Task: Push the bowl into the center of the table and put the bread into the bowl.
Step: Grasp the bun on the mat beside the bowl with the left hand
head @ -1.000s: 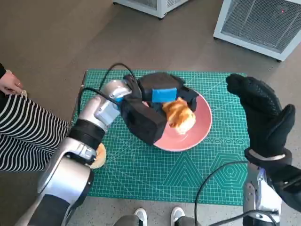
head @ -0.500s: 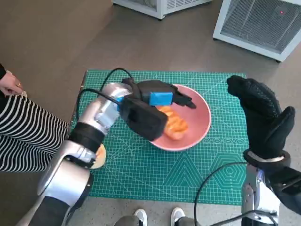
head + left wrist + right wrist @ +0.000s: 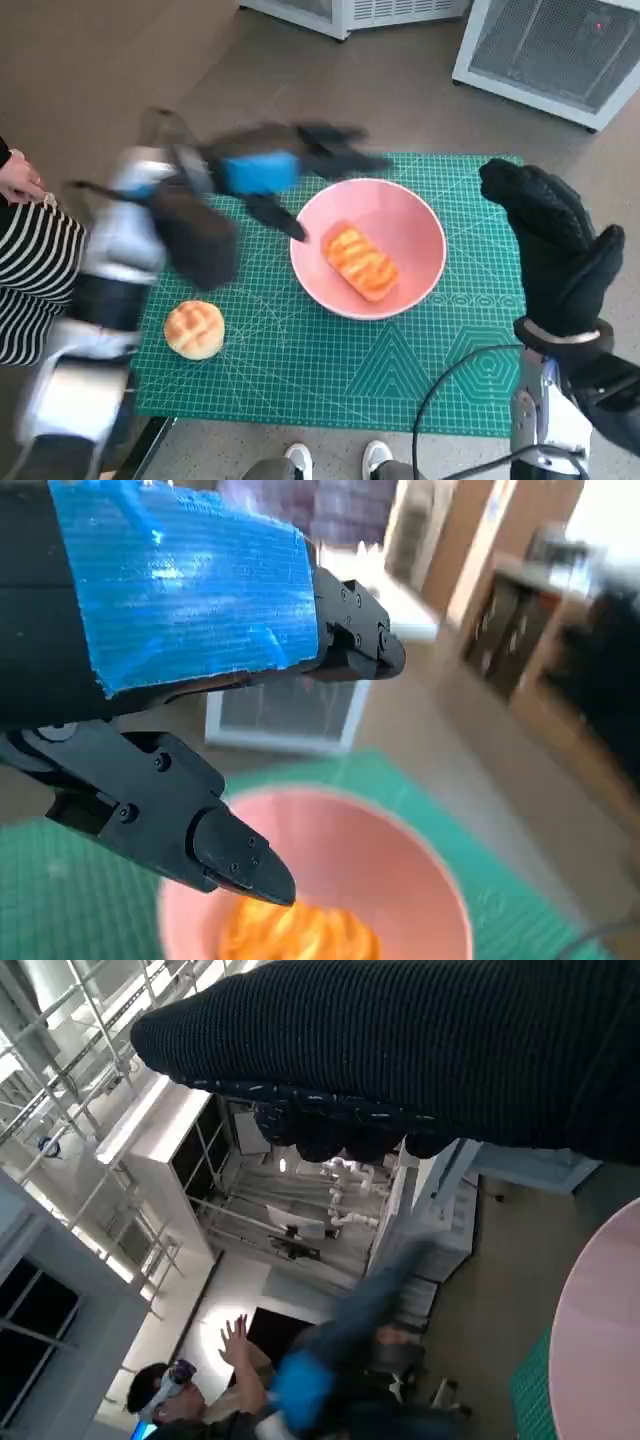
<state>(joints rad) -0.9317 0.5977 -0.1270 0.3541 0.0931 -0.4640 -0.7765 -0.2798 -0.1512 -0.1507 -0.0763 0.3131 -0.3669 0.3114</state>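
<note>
The pink bowl [image 3: 402,212] stands on the green mat, a little right of its middle. A long orange-striped bread [image 3: 360,263] lies inside it. A round bun [image 3: 194,329] sits on the mat near the front left. My left hand [image 3: 268,171] is blurred, raised above the mat's back left, fingers spread and holding nothing. In the left wrist view its black fingers [image 3: 225,848] hang above the bowl [image 3: 385,855] and the bread [image 3: 300,935]. My right hand [image 3: 556,243] stands upright at the mat's right edge, fingers straight and empty.
The green cutting mat [image 3: 430,365] covers the table. White appliances [image 3: 555,50] stand on the floor behind. A person in striped clothing [image 3: 30,270] sits at the left; another person [image 3: 190,1400] shows in the right wrist view. Shoes [image 3: 335,457] are at the front edge.
My left hand let go of the long bread in the bowl, then rose and swung back to the left. The round bun is now uncovered. The right hand stayed put.
</note>
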